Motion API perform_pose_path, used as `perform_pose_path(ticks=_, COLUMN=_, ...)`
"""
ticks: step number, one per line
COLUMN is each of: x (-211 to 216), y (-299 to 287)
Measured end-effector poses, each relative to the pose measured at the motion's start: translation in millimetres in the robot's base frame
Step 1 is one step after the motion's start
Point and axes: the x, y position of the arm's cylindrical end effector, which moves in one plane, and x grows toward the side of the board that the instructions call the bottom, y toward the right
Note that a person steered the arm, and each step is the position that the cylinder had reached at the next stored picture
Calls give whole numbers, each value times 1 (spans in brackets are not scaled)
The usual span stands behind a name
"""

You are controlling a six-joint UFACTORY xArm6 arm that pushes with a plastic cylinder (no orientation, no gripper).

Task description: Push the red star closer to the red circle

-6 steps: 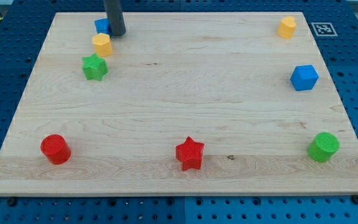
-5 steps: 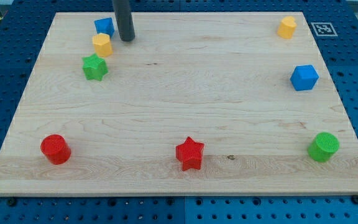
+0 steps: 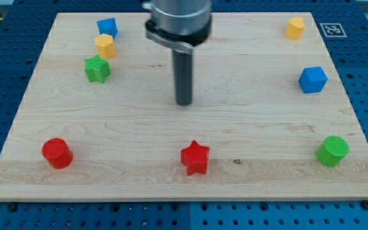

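Observation:
The red star (image 3: 195, 157) lies near the view's bottom edge, at the middle of the wooden board (image 3: 248, 121). The red circle (image 3: 57, 153) stands at the bottom left, well apart from the star. My tip (image 3: 183, 102) rests on the board above the star, slightly to its left, with a clear gap between them. The rod rises from the tip to the arm's wrist at the view's top.
A blue block (image 3: 107, 27), a yellow block (image 3: 105, 45) and a green star (image 3: 97, 68) cluster at the top left. A yellow block (image 3: 294, 27) sits top right, a blue cube (image 3: 312, 79) at the right, a green cylinder (image 3: 332, 151) bottom right.
My tip has moved from beside the blue block at the top left down and to the right, to the board's middle above the red star. No block has moved.

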Motion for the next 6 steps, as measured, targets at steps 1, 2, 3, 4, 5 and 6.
perform_pose_path(ticks=1, x=12, y=36)
perform_pose_path(ticks=2, x=24, y=53)
perform_pose_path(ticks=3, x=68, y=61)
perform_pose_path(ticks=4, x=100, y=66)
perform_pose_path(ticks=5, x=118, y=34)
perform_pose_path(ticks=6, x=121, y=-4)
